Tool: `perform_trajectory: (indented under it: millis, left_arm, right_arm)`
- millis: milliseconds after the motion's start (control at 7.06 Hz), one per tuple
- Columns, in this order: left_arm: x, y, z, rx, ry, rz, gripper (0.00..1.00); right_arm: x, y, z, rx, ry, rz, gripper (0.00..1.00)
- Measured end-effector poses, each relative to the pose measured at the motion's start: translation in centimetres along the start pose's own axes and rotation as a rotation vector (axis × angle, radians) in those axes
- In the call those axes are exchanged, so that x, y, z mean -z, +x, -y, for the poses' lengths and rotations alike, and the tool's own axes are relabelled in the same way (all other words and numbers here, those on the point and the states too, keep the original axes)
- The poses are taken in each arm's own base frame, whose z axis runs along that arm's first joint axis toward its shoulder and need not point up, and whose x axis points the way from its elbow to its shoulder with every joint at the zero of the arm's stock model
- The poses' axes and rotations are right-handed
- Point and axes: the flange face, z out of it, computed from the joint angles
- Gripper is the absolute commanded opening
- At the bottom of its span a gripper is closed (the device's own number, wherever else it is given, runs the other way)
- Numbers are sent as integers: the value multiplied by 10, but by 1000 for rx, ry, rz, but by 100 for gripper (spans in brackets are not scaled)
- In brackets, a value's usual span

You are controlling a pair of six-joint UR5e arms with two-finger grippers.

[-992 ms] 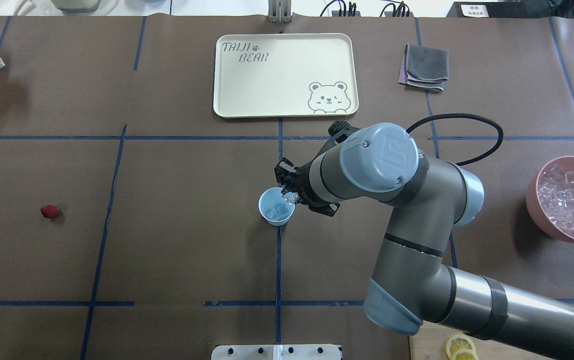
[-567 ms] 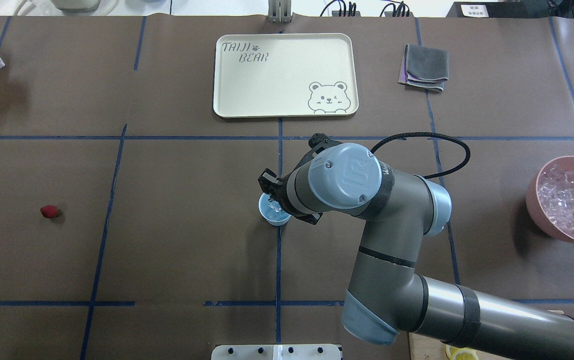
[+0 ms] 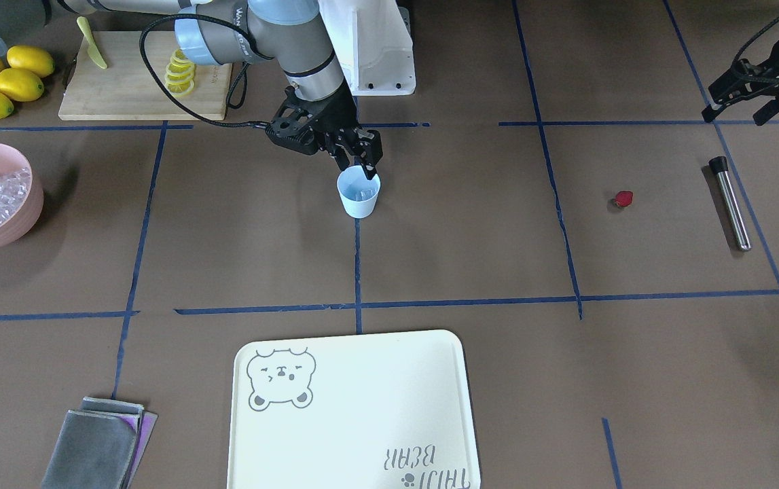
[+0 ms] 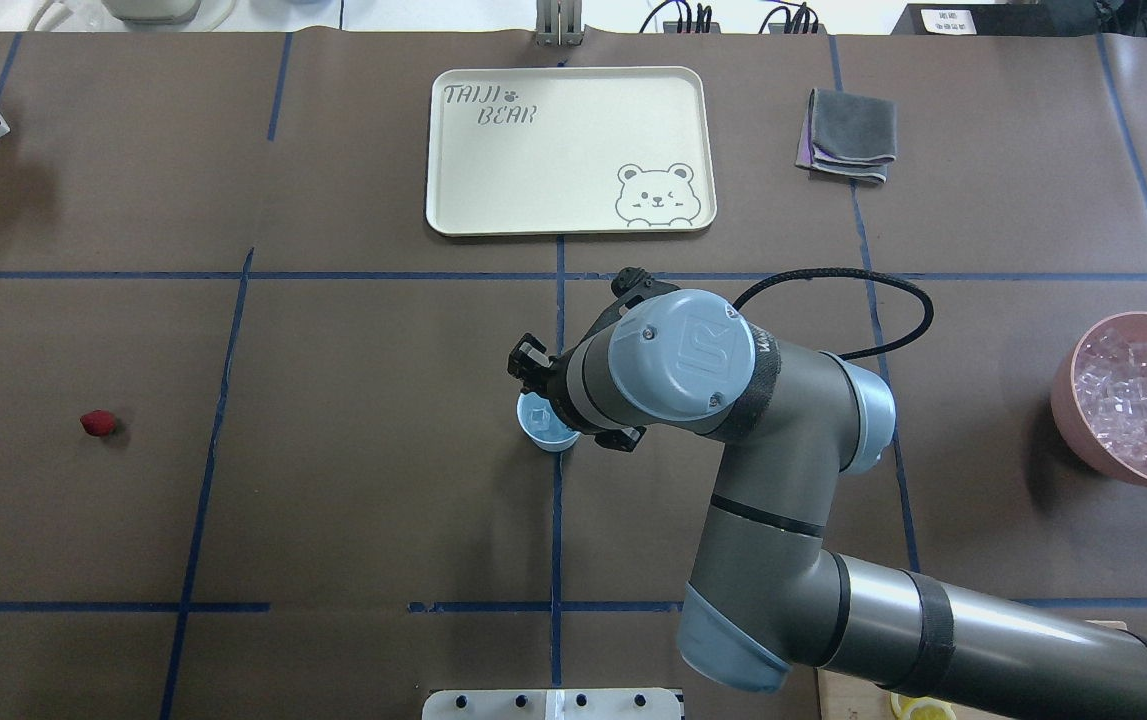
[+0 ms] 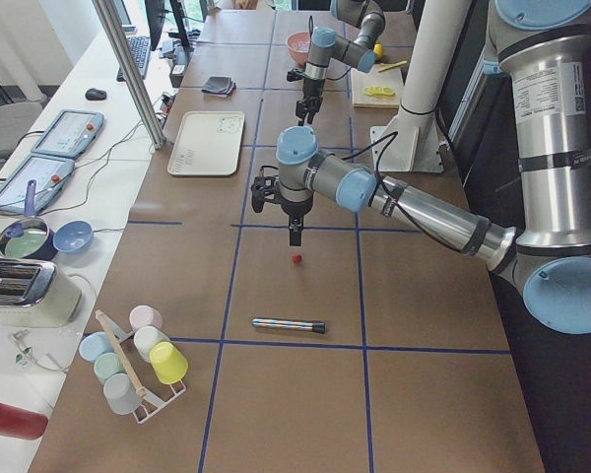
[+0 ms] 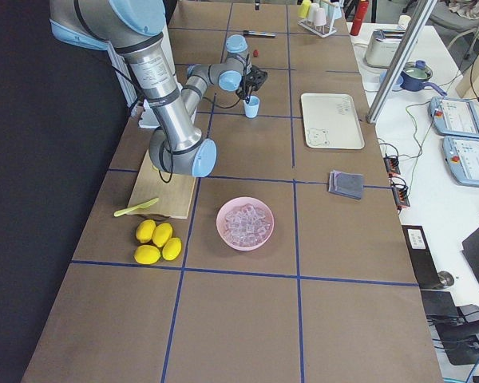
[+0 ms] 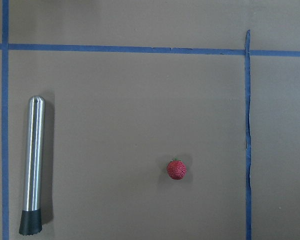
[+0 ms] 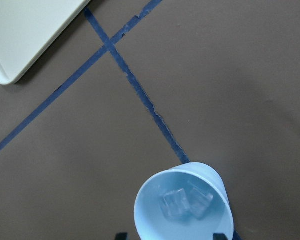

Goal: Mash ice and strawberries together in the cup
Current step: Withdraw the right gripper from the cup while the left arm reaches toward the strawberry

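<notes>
Closest to the robot's base, on its right side, a wooden cutting board [image 3: 138,95] carries lemon slices [image 3: 178,71] and a green knife [image 3: 90,34], with whole lemons [image 3: 9,81] just beside it. Out from there the right gripper [image 3: 356,163] hovers directly over the cup [image 3: 358,202], its fingers spread apart and holding nothing. In the wrist view the two tips show at either side of the cup's mouth. The cup stands upright near the middle of the table [image 3: 464,238], on a blue tape line [image 3: 356,258], and a few pieces of ice [image 8: 182,204] lie at its bottom, touching one another. More ice fills a pink bowl [image 3: 2,238] well off toward the robot's right end of the table. On the robot's left side the strawberry [image 3: 623,198] lies on the brown surface, well apart from the cup, and a metal muddler [image 3: 731,204] with a black end lies flat near it, farther toward the left end. The left gripper [image 3: 734,119] hangs in the air above that stretch, fingers apart and empty — its wrist camera looks straight down on both strawberry and muddler. Farthest from the robot, a cream tray [image 3: 355,407] with a bear drawing sits beyond the cup, and a folded grey cloth [image 3: 94,448] lies near the tray, toward the robot's right.
</notes>
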Motion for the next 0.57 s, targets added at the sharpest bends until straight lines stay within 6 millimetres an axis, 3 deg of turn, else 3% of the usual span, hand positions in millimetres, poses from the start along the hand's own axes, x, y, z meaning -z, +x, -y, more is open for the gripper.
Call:
perform_trajectory:
  millis: [142,283,425,567]
  left_arm:
    - [-1,-1,0,1,-1,1,100]
    - [-3,-2,1,5,-5,4,100]
    - [-12,-9,4,23,-19,11,100]
    - [-28,-16,8,43,-43,19,100]
  right_arm:
    - [5,-2,4,-3,2,6,99]
    - [20,-3,21,-13,1,19,100]
    - [44,6,54,-34,-15,21,100]
    - [77,26,99,-43,-47,12,100]
